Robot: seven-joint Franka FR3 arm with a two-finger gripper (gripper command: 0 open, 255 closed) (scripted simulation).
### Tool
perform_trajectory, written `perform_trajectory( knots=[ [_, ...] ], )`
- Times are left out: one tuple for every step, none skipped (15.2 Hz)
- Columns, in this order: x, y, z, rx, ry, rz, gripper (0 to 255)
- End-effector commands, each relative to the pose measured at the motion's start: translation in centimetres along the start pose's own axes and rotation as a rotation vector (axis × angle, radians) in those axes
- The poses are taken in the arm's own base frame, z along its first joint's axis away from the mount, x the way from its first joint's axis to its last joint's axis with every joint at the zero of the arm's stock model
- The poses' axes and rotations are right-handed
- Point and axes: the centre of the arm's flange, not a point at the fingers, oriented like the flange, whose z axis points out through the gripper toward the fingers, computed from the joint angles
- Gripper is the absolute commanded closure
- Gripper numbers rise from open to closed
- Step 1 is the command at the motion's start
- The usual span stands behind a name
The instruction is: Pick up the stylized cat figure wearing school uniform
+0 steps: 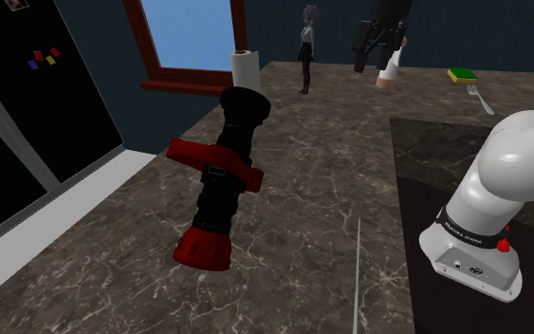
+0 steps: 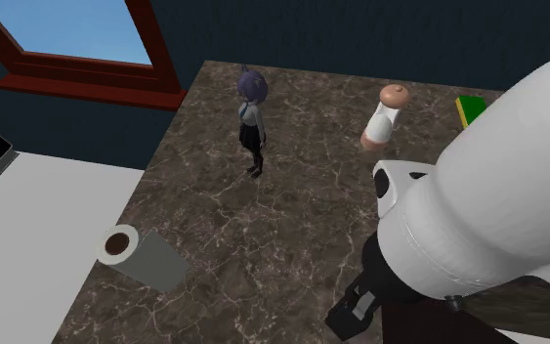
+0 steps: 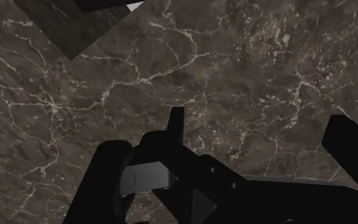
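Gripper (image 1: 378,46): fingers apart, clasping nothing, raised over the middle of the worktop.
Cat figure (image 1: 306,49): upright near the worktop's far edge, apart from the gripper.

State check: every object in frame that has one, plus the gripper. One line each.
figure in school uniform: upright on the counter, not held
gripper: in the air above the counter, apart from the figure
paper towel roll: standing on end
red-and-black nozzle: standing on end
white and peach bottle: standing, nothing touching it
sponge: lying flat
fork: lying flat
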Motion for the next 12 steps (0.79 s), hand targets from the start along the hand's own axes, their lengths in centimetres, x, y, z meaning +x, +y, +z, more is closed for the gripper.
perform_trajectory(
  knots=[
    [0.0, 0.0, 0.0, 0.000, 0.000, 0.000, 0],
    [0.9, 0.5, 0.2, -0.001, 0.023, -0.004, 0],
    [1.7, 0.9, 0.3, -0.003, 0.046, -0.009, 0],
    [2.6, 1.4, 0.5, -0.004, 0.069, -0.013, 0],
    [3.5, 1.8, 0.6, -0.005, 0.093, -0.018, 0],
    [4.4, 2.2, 0.7, -0.007, 0.116, -0.022, 0],
    [5.2, 2.7, 0.7, -0.008, 0.139, -0.026, 0],
    [6.1, 3.1, 0.8, -0.009, 0.162, -0.031, 0],
    [7.0, 3.5, 0.8, -0.011, 0.185, -0.035, 0],
    [7.9, 4.0, 0.8, -0.012, 0.208, -0.039, 0],
    [8.8, 4.4, 0.8, -0.013, 0.231, -0.044, 0],
    [9.7, 4.8, 0.7, -0.015, 0.254, -0.048, 0]
  ],
)
